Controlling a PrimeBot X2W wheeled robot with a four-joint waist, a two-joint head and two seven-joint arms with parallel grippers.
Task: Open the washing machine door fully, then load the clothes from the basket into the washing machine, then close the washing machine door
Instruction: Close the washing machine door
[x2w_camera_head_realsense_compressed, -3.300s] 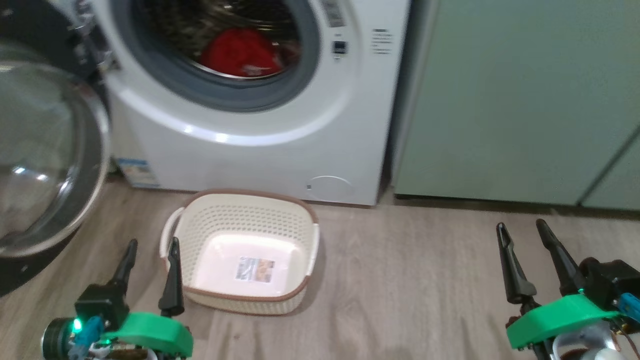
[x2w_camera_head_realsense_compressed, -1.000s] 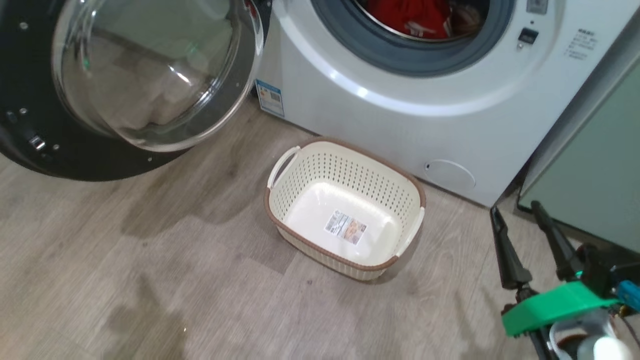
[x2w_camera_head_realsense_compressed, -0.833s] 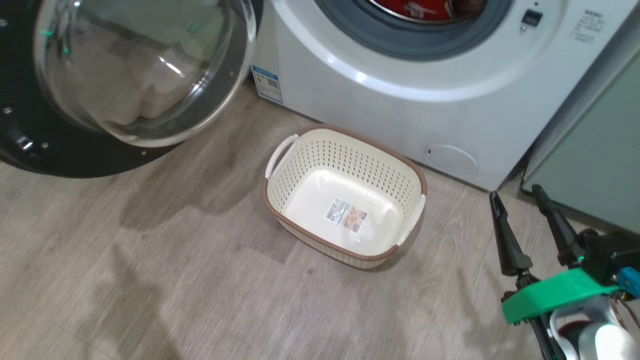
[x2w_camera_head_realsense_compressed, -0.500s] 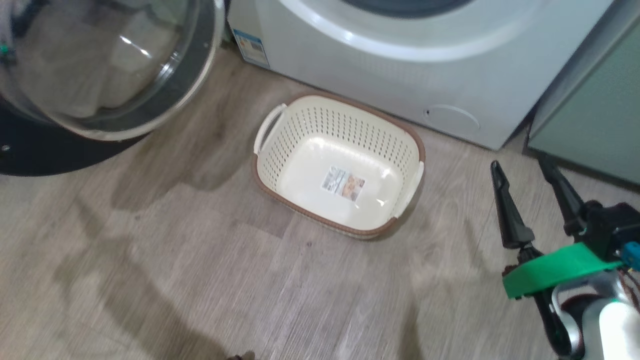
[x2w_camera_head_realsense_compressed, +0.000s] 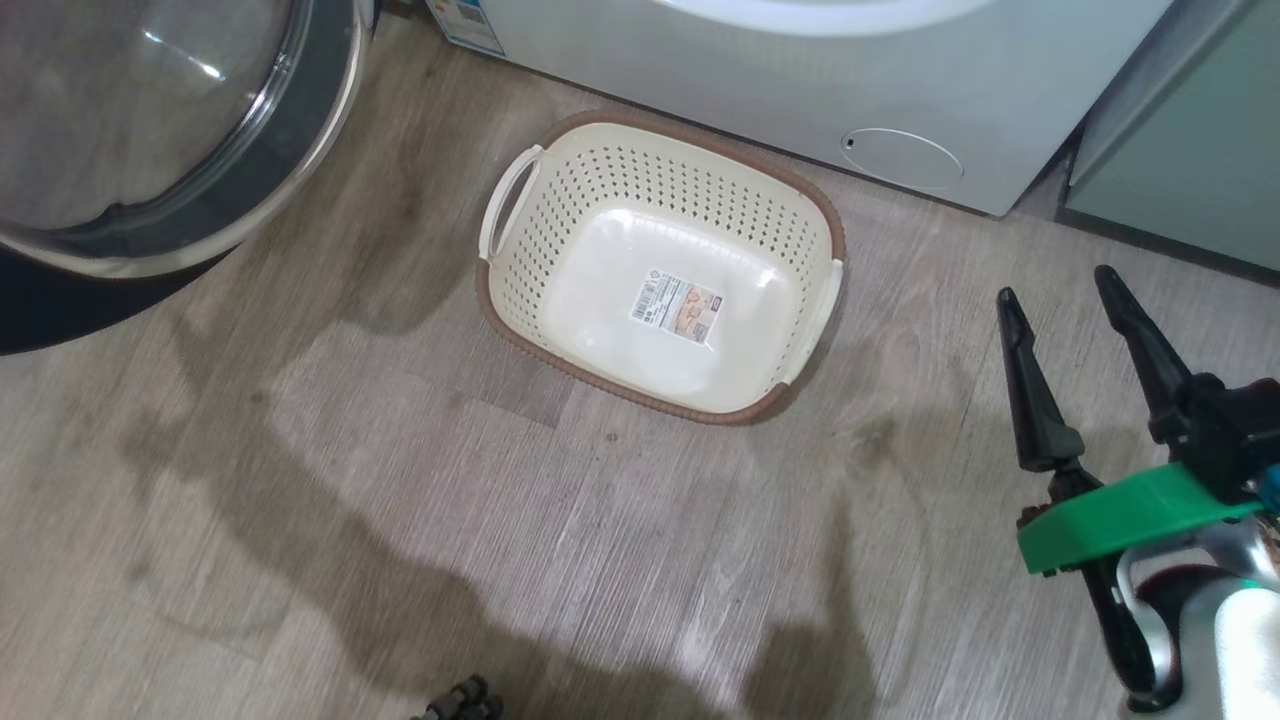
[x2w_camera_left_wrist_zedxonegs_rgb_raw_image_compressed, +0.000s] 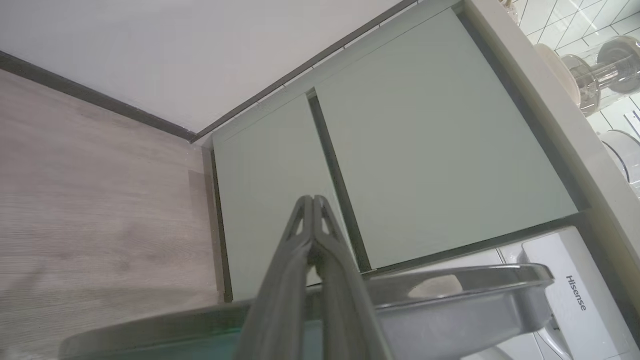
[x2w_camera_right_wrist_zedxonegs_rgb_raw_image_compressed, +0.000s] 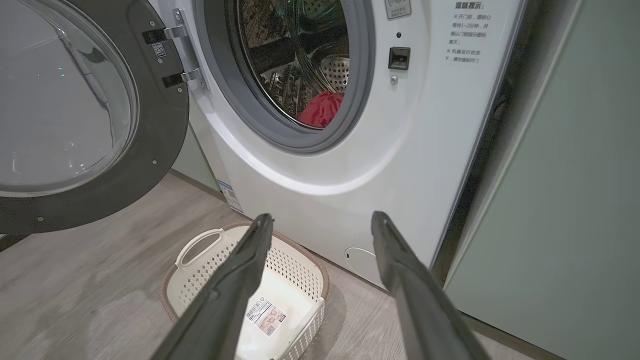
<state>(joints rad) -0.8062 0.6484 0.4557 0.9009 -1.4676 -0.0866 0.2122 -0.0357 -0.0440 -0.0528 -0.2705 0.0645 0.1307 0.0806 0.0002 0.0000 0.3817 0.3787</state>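
Head dipped since a second ago, we see the cream perforated plastic basket (x2w_camera_head_realsense_compressed: 680, 180) empty before the white front-loading washing machine (x2w_camera_right_wrist_zedxonegs_rgb_raw_image_compressed: 350, 190), red clothes (x2w_camera_right_wrist_zedxonegs_rgb_raw_image_compressed: 322, 109) in its steel drum (x2w_camera_right_wrist_zedxonegs_rgb_raw_image_compressed: 300, 65), round black-rimmed glass door (x2w_camera_right_wrist_zedxonegs_rgb_raw_image_compressed: 162, 145) open at left, left gripper (x2w_camera_left_wrist_zedxonegs_rgb_raw_image_compressed: 312, 200) clenched empty, right gripper (x2w_camera_head_realsense_compressed: 1055, 282) spread empty; closing remains.

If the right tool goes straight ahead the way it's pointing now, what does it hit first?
Probably the right tool would first meet the washing machine, on its white front below the opening. How far off that is, the pictures don't show.
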